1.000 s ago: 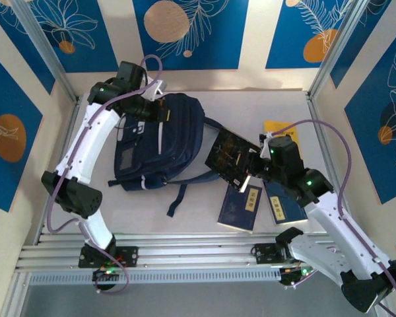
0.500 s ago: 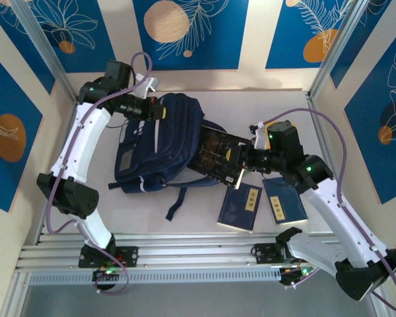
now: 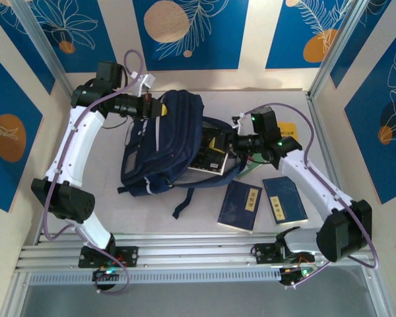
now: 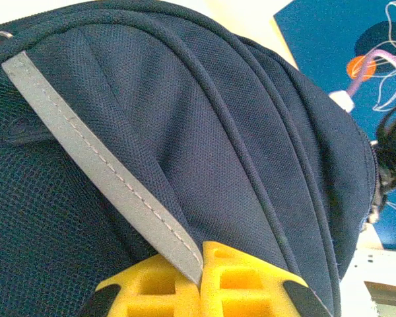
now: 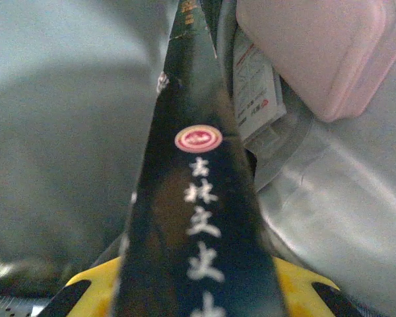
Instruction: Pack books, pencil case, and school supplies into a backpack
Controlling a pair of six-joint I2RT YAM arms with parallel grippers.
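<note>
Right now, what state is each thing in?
backpack, open, its top pinched and lifted
left fingers, shut on backpack fabric
right fingers, shut on black book
black book, held, partway into backpack
pencil case, inside backpack
white packet, inside backpack, beside pencil case
navy books, closed, lying flat outside
yellow book, lying outside, partly hidden

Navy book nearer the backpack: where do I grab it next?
Probably its left long edge, approached from the left: the navy book lies flat, its right edge close beside the second navy book, while its left edge faces bare table.
</note>
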